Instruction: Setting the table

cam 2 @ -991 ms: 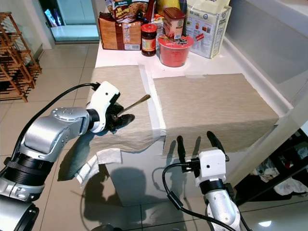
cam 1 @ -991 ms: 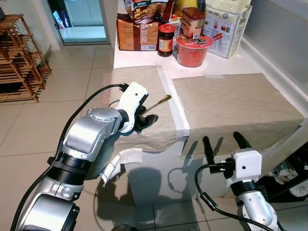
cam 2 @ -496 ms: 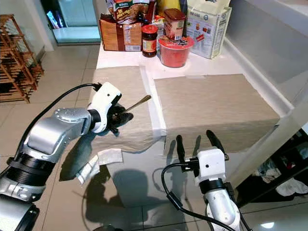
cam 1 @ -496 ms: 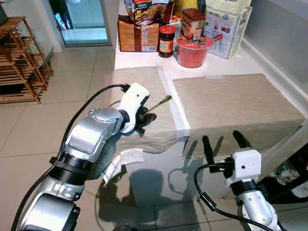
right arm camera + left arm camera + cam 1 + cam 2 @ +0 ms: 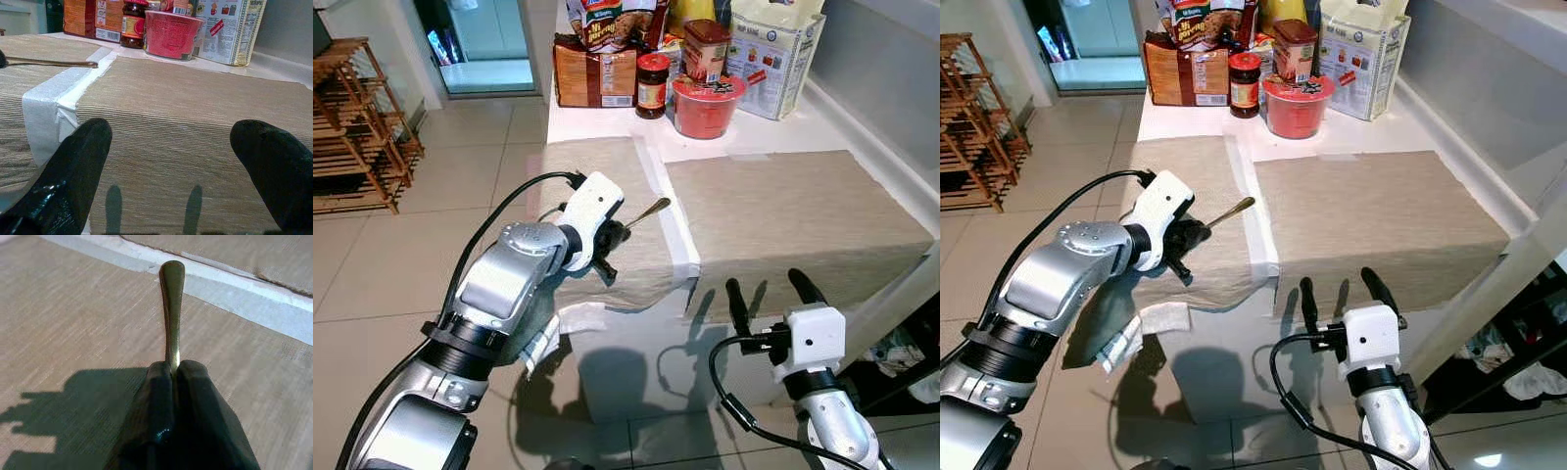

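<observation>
While the left gripper (image 5: 171, 374) pinches one end of a brass-coloured utensil (image 5: 644, 212), its two black fingers (image 5: 152, 396) pressed together around the metal, the free end juts out level, above the left placemat (image 5: 607, 186) and pointing toward the white tape strip (image 5: 668, 211) that divides the two mats. Which piece of cutlery it is cannot be told, since the gripped end is hidden between the pads. The step in hand looks like laying this piece down as part of a setting. To do it well, I would lower the wrist until the metal lies flat on the cloth before letting go, because a release from above would let the thin piece bounce or roll. It should also be squared with the tape strip, parallel to it and wholly on one mat, not across the ridge, where it would rock. The grip is near the very end, so any quick swing could twist the piece in the pads; a slow move is safer.

The right gripper (image 5: 771, 292) hangs with its fingers spread wide, holding nothing, at the near edge of the right placemat (image 5: 793, 211), well apart from the tape strip. Beyond both mats, at the far end of the strip, stand a red bowl (image 5: 706, 102), a dark jar (image 5: 651, 82) and food boxes (image 5: 771, 54).
</observation>
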Motion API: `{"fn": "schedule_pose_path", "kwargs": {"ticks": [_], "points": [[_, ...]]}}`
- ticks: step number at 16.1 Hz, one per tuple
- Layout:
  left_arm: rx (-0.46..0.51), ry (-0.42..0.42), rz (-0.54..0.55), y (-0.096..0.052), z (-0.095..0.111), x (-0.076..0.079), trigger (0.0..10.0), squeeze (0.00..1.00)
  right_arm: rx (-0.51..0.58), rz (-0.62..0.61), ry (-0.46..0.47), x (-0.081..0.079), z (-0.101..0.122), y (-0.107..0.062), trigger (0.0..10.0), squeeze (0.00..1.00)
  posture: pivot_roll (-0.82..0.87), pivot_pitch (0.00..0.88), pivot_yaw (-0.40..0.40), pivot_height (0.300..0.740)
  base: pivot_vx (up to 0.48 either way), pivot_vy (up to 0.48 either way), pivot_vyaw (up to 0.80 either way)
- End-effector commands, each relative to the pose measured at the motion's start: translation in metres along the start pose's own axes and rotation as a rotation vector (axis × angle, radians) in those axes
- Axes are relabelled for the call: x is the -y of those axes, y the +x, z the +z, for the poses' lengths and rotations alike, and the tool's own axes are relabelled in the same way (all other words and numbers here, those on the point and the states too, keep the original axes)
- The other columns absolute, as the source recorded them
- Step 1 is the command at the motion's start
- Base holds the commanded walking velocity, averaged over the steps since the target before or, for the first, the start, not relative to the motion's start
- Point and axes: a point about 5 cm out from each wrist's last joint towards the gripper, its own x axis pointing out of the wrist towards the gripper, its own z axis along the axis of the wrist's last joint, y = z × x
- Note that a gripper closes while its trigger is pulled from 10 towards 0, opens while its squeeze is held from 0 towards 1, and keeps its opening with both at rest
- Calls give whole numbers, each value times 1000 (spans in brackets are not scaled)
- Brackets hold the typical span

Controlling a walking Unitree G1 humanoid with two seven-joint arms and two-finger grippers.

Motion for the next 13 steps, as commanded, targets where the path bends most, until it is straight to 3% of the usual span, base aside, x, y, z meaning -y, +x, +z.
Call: {"fn": "schedule_pose_path", "kwargs": {"ticks": [1,2,4,8,13], "points": [[-33,26,6,2,-11,1,0,0,-11,-5,0,1,-4,-2,10000,0,-117,0,42,736,0,0,0],[26,56,5,2,-4,5,0,0,-13,-6,0,1,-5,-3,10000,0,-118,0,41,736,0,0,0],[85,23,26,2,3,4,0,0,-13,-7,0,2,-5,-3,10000,0,-118,0,40,736,0,0,0],[266,-123,82,-2,24,-7,0,0,-8,-10,3,1,-2,0,10000,0,-116,0,40,736,0,0,0],[515,-214,200,-19,46,-20,0,0,-2,-18,10,0,2,3,10000,0,-112,0,40,736,0,0,0]]}}
